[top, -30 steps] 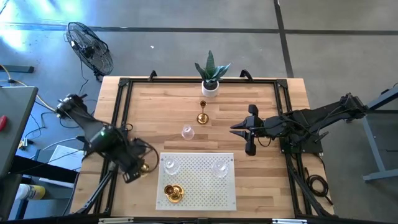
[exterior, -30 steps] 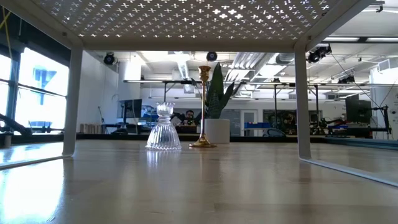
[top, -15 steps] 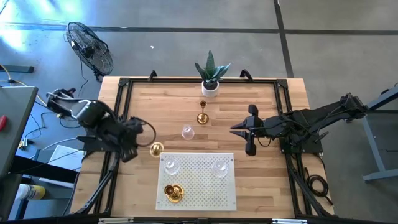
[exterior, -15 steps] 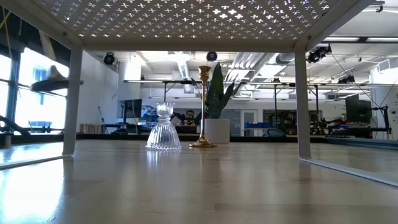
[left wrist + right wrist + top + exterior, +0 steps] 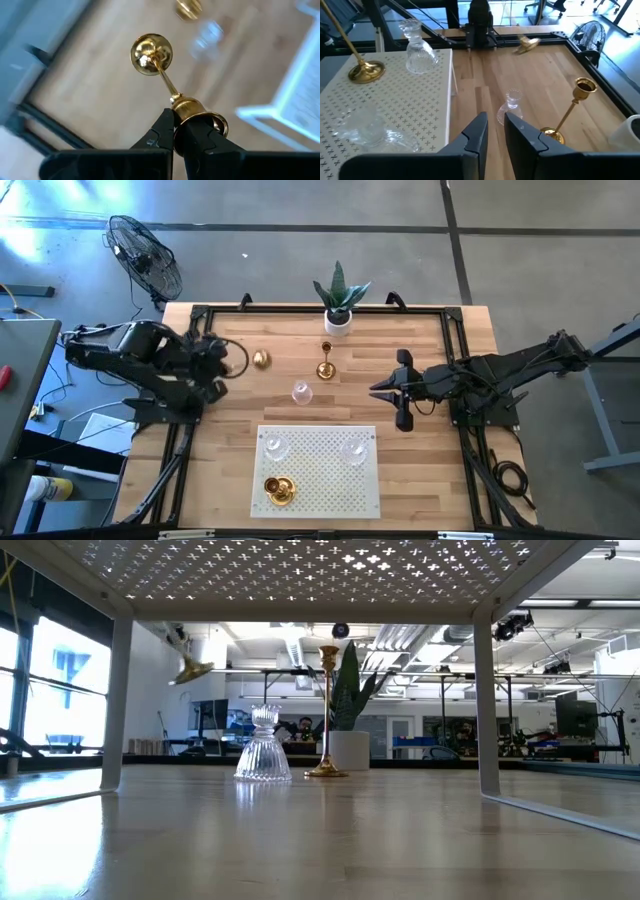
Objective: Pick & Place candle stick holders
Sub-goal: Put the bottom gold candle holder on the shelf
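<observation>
My left gripper [image 5: 232, 360] is at the table's far left, shut on a gold candle stick holder [image 5: 260, 359] that it holds in the air; the holder also shows in the low view [image 5: 192, 670]. A second gold holder [image 5: 325, 366] and a clear glass holder [image 5: 301, 392] stand on their bases on the wood near the table's middle. Two glass holders [image 5: 273, 446] [image 5: 353, 448] and a gold holder [image 5: 279, 491] are on the white perforated mat [image 5: 320, 475]. My right gripper [image 5: 378, 390] waits right of the middle, empty, with a narrow gap between its fingers. My left gripper pinches the gold holder's cup end [image 5: 192, 111] between its two fingers [image 5: 162, 131]. The stem runs straight out from the fingertips to the round base [image 5: 151, 54], which points toward the table's right. The holder is lifted clear of the table and slightly tilted.
A white pot with a green plant [image 5: 338, 320] stands at the far edge's middle. A black frame [image 5: 200, 330] runs around the tabletop. The mat stands raised on legs [image 5: 115, 700] at the near edge. Bare wood lies between my left gripper and the standing holders.
My left gripper has gone from beside the mat's left side toward the table's far edge, turning as it went. It has carried the gold holder along, clear of the table, with the base now pointing toward the table's right.
</observation>
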`<action>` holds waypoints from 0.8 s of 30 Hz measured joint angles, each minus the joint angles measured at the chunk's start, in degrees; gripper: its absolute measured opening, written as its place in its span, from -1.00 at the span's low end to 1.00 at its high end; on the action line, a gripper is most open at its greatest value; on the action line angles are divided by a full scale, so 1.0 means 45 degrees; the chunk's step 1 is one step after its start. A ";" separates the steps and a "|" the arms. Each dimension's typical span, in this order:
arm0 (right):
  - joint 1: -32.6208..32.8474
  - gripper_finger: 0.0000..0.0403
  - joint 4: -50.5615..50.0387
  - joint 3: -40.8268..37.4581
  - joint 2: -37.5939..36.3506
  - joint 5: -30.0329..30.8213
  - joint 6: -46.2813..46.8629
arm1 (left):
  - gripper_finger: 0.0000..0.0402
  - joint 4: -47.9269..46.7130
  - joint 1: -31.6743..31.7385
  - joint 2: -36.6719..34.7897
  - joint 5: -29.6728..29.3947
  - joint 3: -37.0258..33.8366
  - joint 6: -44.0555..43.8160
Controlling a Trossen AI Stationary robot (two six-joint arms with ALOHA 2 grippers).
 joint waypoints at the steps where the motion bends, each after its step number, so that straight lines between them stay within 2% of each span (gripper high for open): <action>1: -0.0039 -0.73 0.0002 0.0000 0.0000 -0.0003 0.0006 | -0.97 0.0012 0.0175 0.0000 -0.0473 0.0073 0.0216; 9: -0.0251 -0.72 0.0863 0.0000 0.0000 0.0110 0.0002 | -0.97 0.0158 0.0819 0.0064 -0.2367 0.0599 0.1013; 13: -0.0247 -0.74 0.1798 0.0000 -0.0010 0.0563 -0.0525 | -0.97 0.1470 0.0819 0.0045 -0.3145 0.0953 0.1605; 17: -0.0248 -0.75 0.2174 0.0000 -0.0010 0.1158 -0.0529 | -0.97 0.3740 0.0814 0.0049 -0.2693 0.1036 0.3486; 24: -0.0242 -0.75 0.2291 0.0000 -0.0010 0.0975 -0.1196 | -0.96 0.7481 0.0814 0.0146 -0.1850 0.1041 0.6300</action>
